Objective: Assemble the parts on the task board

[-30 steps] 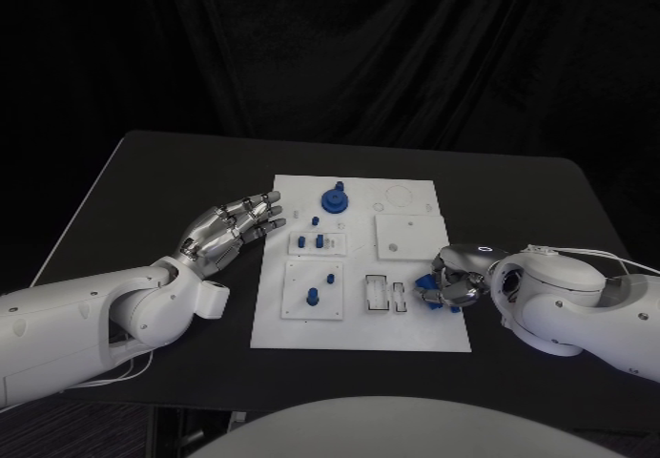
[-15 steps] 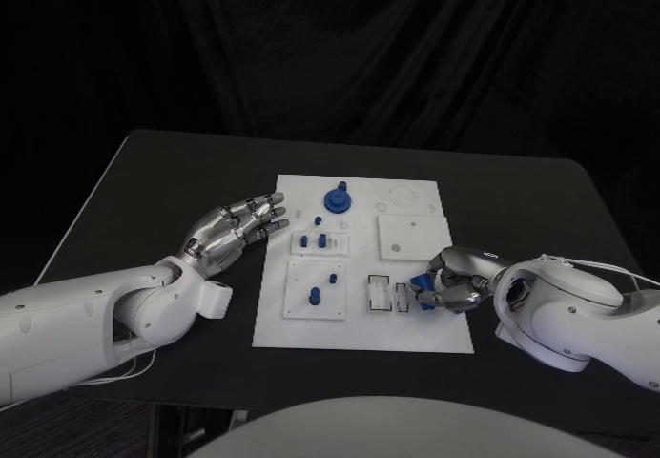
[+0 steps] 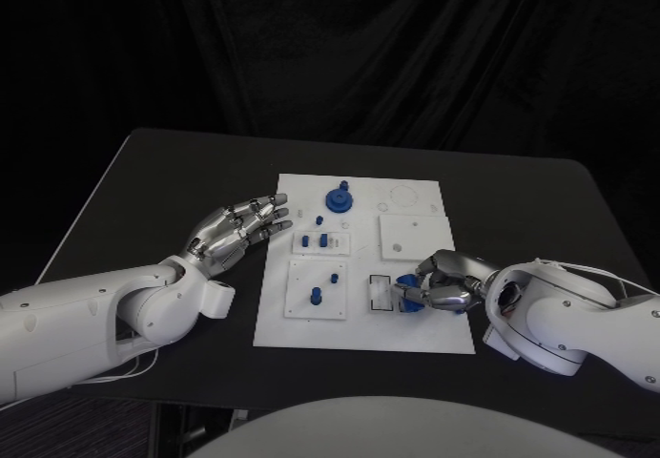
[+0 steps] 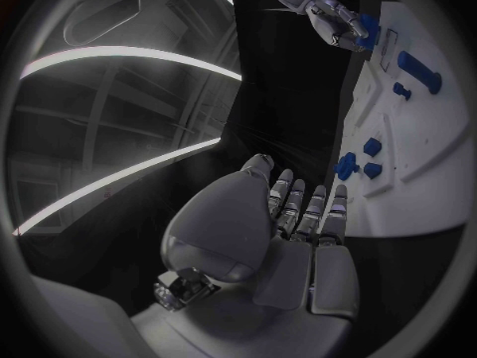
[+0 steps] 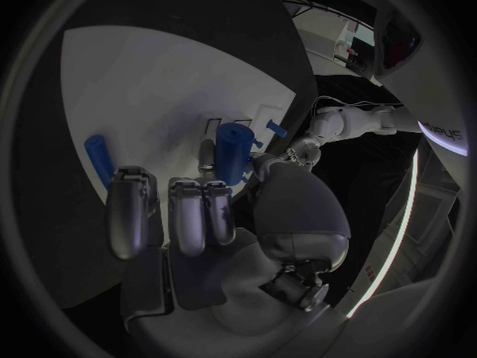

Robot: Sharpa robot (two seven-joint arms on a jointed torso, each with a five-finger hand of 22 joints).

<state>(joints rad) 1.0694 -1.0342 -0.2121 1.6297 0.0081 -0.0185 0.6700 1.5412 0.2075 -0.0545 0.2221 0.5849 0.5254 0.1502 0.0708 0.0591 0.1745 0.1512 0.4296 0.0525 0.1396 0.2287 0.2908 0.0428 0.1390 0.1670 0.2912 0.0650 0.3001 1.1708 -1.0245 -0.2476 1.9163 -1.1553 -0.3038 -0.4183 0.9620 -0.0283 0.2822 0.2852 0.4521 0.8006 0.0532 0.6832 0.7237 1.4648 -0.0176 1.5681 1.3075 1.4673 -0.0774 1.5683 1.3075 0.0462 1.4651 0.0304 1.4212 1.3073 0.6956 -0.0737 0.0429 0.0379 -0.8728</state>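
Observation:
The white task board lies mid-table. My right hand hovers over the board's right side, near the narrow slots. It pinches a blue cylindrical part between thumb and fingers; the same part shows at the fingertips in the head view. Another blue peg lies on the board beside those fingers. My left hand hangs open just left of the board, fingers spread and holding nothing. A blue gear-like part and small blue pegs stand in the board.
A raised white square plate sits on the board's right half. The black table runs wide on both sides. In the left wrist view my left hand faces the board, with my right hand beyond it.
My right hand has moved left, from the board's right edge further over the board toward the slots, still holding the blue part. My left hand has barely shifted.

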